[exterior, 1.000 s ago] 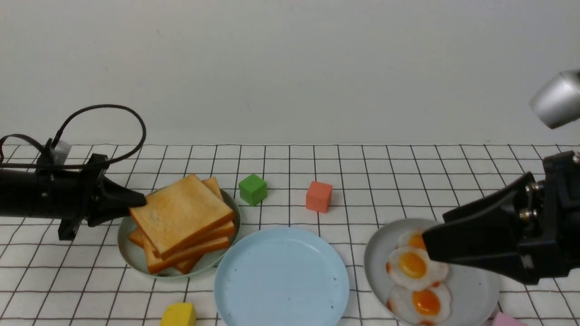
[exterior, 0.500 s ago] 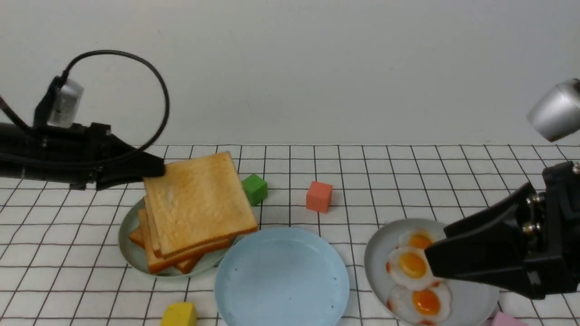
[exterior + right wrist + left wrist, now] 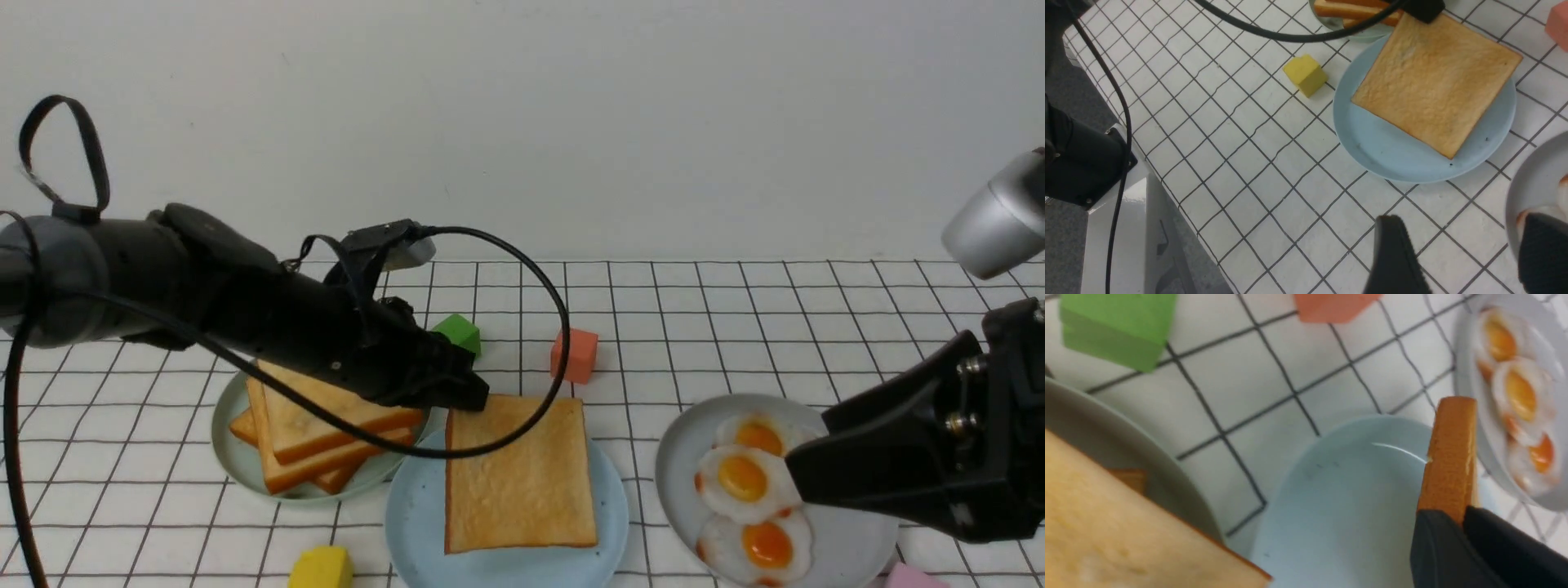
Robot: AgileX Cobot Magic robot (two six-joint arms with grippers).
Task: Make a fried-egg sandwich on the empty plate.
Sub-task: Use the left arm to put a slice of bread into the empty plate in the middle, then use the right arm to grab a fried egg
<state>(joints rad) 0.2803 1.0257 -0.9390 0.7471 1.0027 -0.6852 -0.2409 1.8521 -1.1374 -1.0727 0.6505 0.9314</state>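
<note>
The left pincer [image 3: 478, 402] grips one toast slice [image 3: 518, 474] over the light blue plate [image 3: 408, 523]; the right pincer [image 3: 1457, 253] gapes wide. Released off-centre, the slice could overhang the plate's rim.

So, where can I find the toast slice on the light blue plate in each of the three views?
Front view: toast slice at bottom centre, on the light blue plate.
Left wrist view: seen edge-on at the right, pinched by the left tool.
Right wrist view: broad square at upper right.
Shared landmark: the grey plate of fried eggs, beside the blue plate.
</note>
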